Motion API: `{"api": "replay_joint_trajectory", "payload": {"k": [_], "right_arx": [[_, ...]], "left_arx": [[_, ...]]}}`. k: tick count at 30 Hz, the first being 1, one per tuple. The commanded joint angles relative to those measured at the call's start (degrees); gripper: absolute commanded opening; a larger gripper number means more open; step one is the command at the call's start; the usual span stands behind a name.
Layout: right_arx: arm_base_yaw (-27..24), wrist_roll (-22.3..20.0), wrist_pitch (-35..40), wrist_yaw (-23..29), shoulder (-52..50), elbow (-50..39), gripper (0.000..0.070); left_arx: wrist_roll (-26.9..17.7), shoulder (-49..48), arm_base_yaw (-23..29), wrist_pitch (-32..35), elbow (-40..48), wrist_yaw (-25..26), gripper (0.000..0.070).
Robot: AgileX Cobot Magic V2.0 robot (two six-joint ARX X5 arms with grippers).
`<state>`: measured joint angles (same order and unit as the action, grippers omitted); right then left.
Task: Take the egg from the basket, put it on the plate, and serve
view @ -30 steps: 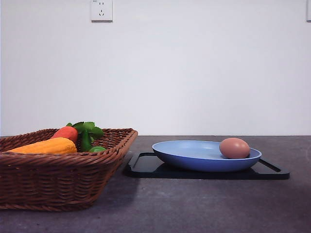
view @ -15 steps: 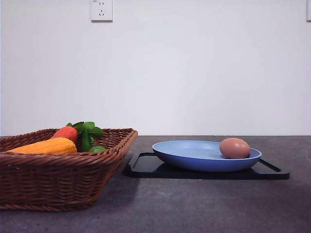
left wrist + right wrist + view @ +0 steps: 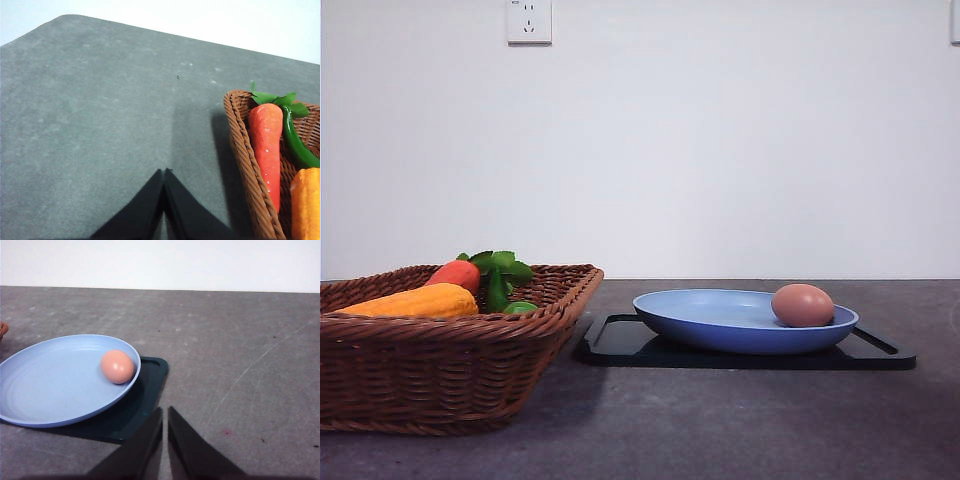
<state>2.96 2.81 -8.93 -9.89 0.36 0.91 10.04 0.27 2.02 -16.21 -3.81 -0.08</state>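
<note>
On the plate [image 3: 720,318], near its right rim, lying: the egg [image 3: 802,305]. Sitting atop the tray [image 3: 620,340], beside the basket [image 3: 440,370]. Pressing together, both arms' fingers [image 3: 164,200] [image 3: 165,440].

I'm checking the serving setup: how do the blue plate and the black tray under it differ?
The plate is round and light blue; the tray is rectangular and black. The plate is a shallow dish with a raised rim, while the tray lies low and flat on the table. The plate holds the egg; the tray holds the plate. Both have smooth, plain surfaces.
</note>
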Motion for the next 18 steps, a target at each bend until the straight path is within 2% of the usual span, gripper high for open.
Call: {"api": "replay_joint_trajectory", "payload": {"k": [1,18], "right_arx": [[0.0,0.1,0.3,-0.2,-0.2,-0.4,0.0],[0.0,0.1,0.3,-0.2,-0.2,-0.4,0.0]], "left_arx": [[0.1,-0.1,0.2,-0.5,1.2,0.1,0.0],[0.1,-0.1,0.2,-0.5,1.2,0.1,0.0]]}}
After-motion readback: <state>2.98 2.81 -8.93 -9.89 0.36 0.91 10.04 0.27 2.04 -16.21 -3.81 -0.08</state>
